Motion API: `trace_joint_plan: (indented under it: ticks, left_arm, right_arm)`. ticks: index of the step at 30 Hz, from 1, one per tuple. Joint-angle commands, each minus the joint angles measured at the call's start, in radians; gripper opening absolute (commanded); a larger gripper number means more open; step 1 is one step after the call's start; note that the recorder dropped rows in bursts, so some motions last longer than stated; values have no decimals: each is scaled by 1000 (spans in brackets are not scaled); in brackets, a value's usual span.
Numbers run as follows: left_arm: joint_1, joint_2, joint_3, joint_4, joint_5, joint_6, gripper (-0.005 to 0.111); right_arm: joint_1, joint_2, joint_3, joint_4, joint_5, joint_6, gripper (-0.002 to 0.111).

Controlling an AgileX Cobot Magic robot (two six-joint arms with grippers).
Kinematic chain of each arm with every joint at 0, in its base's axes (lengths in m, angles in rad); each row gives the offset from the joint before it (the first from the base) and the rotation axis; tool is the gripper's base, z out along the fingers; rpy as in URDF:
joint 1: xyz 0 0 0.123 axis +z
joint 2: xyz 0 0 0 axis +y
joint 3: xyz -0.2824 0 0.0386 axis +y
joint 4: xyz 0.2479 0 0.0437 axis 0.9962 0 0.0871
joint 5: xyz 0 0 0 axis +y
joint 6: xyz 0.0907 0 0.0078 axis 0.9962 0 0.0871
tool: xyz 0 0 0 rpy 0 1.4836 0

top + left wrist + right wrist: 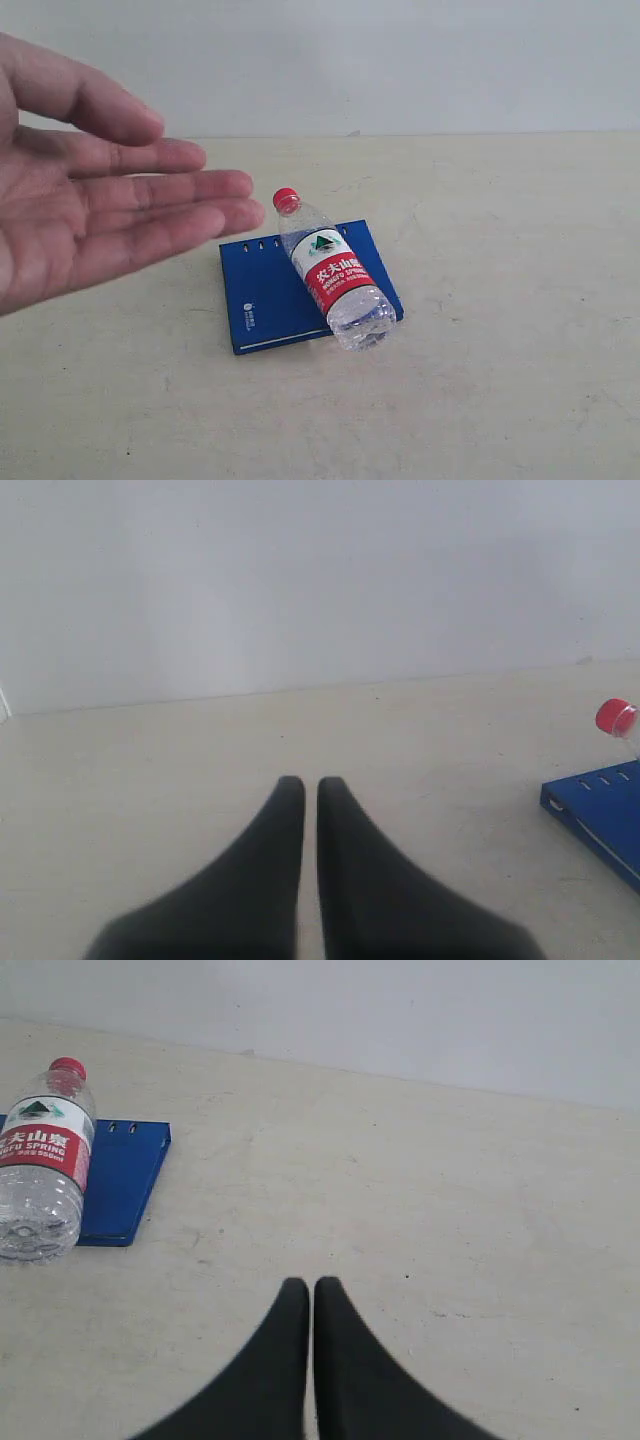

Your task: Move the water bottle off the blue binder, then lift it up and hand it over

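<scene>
As the water bottle (333,275) lies on the blue binder (262,300), left gripper (311,785) and right gripper (309,1285) are closed, empty.
It is judged light, slippery and crushable; the labelled middle is recommended.

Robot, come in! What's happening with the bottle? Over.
Left gripper and right gripper shut, empty. Bottle lying on its side on binder. Open hand close beside it, not touching.

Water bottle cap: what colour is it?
Red. The cap of the water bottle shows best in the exterior view.
</scene>
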Motion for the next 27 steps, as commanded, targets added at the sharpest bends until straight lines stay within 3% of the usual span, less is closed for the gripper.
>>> trace_joint_plan:
  ticks: [1, 13, 16, 21, 27]
  left_arm:
    - [-7, -4, -1, 2, -14, 5, 4]
    - [-7, -4, -1, 2, -14, 5, 4]
    - [-7, -4, -1, 2, -14, 5, 4]
    - [-7, -4, -1, 2, -14, 5, 4]
    - [-7, -4, -1, 2, -14, 5, 4]
  right_arm:
    - [-6, -4, -1, 2, -7, 1, 0]
    - [-6, -4, -1, 2, -40, -49, 0]
    - [-6, -4, -1, 177, -124, 85, 0]
    - [-6, -4, -1, 661, -133, 338, 0]
    - [-6, -4, -1, 691, -222, 342, 0]
